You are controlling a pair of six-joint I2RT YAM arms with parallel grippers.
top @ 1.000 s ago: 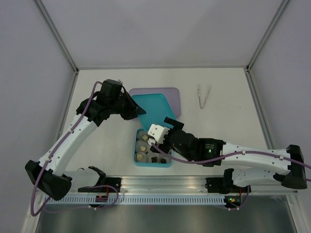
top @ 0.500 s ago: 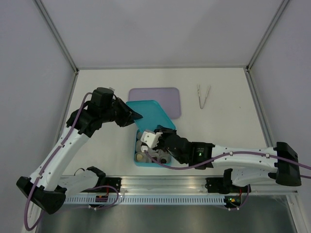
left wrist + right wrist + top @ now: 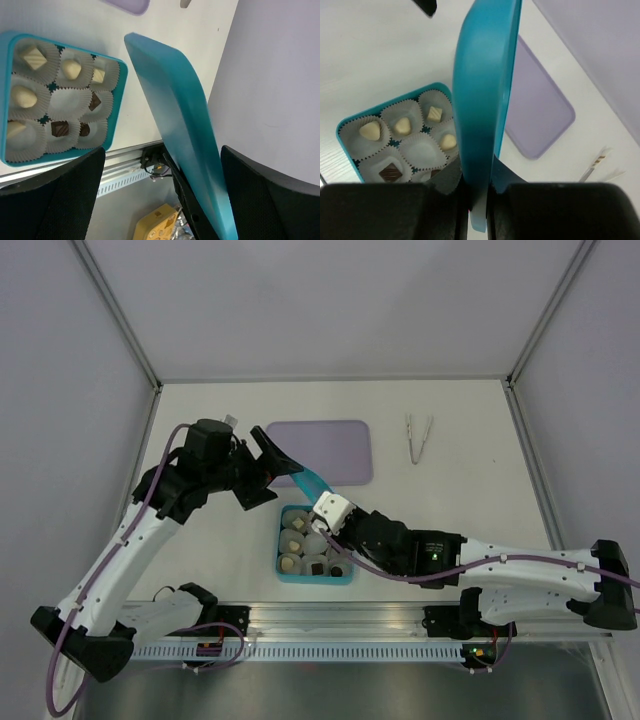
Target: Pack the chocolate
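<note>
Right gripper: clenched on the lower edge of the teal lid. I hold the lid on edge and tilted, above the box.
Left gripper: jaws spread wide, gripping nothing. The lid passes between my fingers; I cannot tell whether it brushes one.

Item, the chocolate: eight small pieces counted, five cream-white and three dark brown. Each sits in its own white paper cup inside the teal box, so eight of the nine cups hold a piece.

Container: the box is uncovered and sits on the table near its front edge, between my two arms.

Also present: a lavender tray beyond the box, and a pair of tongs well apart to the far right.

Status, as I judge it: the filling looks done or all but done. What is left is the closing. The lid stands steeply, so I must turn it flat, square it over the box rim, lower it and seat it.
</note>
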